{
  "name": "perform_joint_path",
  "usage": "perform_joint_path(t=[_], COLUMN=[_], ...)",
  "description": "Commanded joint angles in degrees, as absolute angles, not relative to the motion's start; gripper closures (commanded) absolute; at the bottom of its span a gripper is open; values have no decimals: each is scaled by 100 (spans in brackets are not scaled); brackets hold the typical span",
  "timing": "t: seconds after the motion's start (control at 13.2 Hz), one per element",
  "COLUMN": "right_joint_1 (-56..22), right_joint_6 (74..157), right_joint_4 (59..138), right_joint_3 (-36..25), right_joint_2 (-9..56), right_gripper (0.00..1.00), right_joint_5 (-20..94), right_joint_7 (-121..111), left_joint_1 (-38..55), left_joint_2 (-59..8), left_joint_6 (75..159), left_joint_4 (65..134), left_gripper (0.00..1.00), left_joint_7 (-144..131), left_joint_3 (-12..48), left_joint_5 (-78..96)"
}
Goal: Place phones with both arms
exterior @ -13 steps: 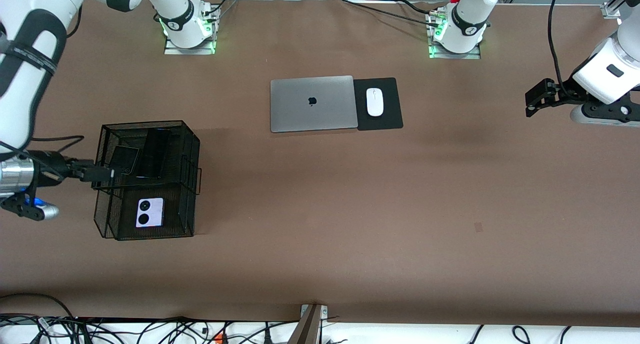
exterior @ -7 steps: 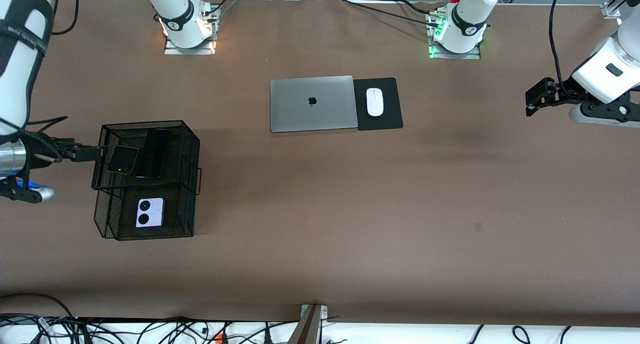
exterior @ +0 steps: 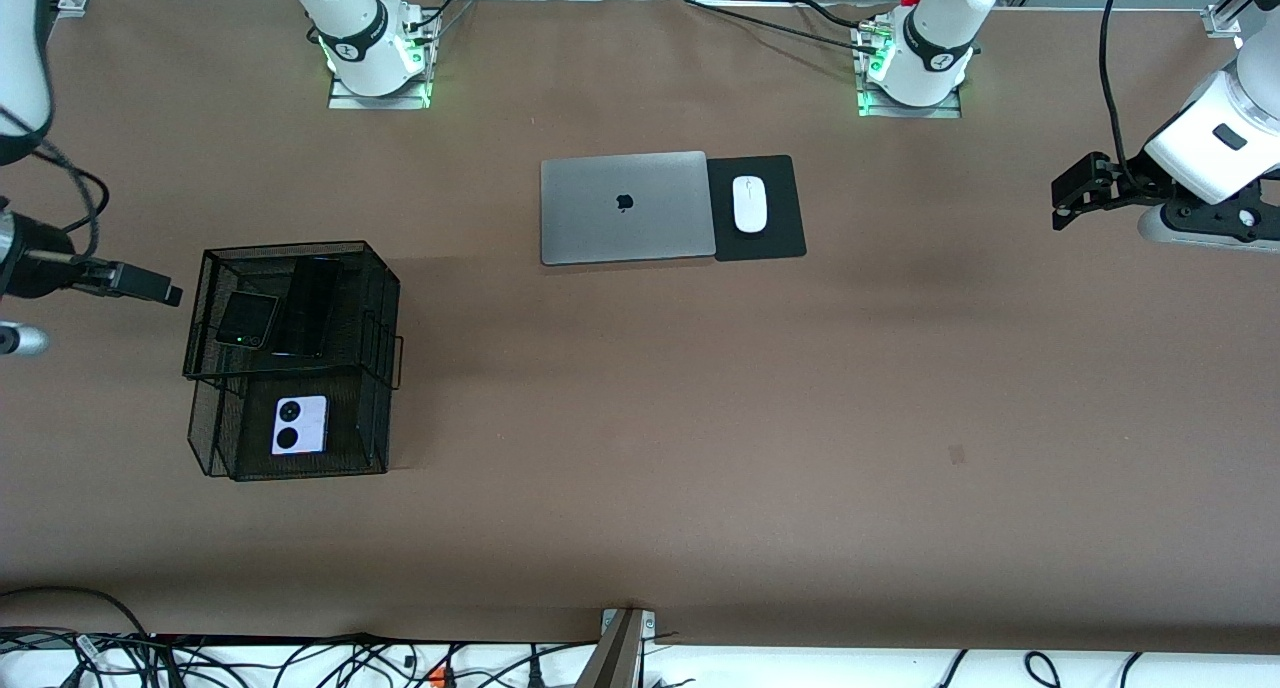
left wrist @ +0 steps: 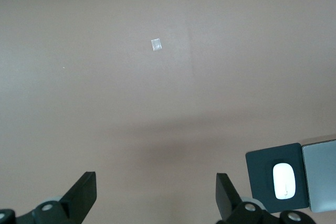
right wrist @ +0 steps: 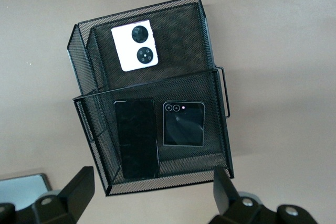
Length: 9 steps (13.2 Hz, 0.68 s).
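A black mesh basket (exterior: 385, 298) with two tiers stands toward the right arm's end of the table. On its upper tier lie a small black flip phone (exterior: 247, 320) (right wrist: 182, 124) and, beside it, a longer black slab phone (exterior: 308, 306) (right wrist: 136, 138). The lavender-white flip phone (exterior: 300, 425) (right wrist: 134, 45) with two black circles lies on the lower tier, nearer the front camera. My right gripper (exterior: 168, 293) (right wrist: 152, 176) hovers open and empty just outside the basket. My left gripper (exterior: 1062, 204) (left wrist: 155, 179) waits open and empty over bare table at the left arm's end.
A shut silver laptop (exterior: 625, 208) (left wrist: 320, 174) lies at the table's middle, with a white mouse (exterior: 749, 204) (left wrist: 284, 180) on a black pad (exterior: 780, 236) beside it. A small pale mark (left wrist: 156, 45) is on the brown tabletop (exterior: 700, 418).
My right gripper has drawn back out of the basket's upper tier toward the right arm's end of the table, leaving the small black flip phone lying there. The left arm barely moved.
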<state>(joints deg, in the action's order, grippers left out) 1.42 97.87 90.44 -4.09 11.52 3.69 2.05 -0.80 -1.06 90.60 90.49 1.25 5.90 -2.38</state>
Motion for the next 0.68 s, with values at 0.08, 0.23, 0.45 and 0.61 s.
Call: perform_joint_path(t=[0.08, 0.23, 0.45, 0.61], right_joint_1=[316, 325, 343, 360], right_joint_6=[10186, 10187, 10143, 10125], right_joint_4=[9563, 9475, 9361, 9325], right_joint_3=[-106, -18, 44, 26], right_joint_2=[668, 703, 747, 782], right_gripper=[0, 0, 0, 0], right_joint_5=[124, -139, -220, -9], right_joint_7=[237, 19, -9, 9], left_joint_1=[-88, -88, -88, -88], left_joint_2=[-53, -53, -53, -53], left_joint_6=[8938, 8938, 8930, 8930], left_joint_4=[8982, 8982, 8982, 8982], left_gripper=[0, 0, 0, 0], left_joint_7=[246, 237, 193, 185], left_joint_3=[571, 571, 571, 571], left_joint_5=[-176, -167, -167, -176])
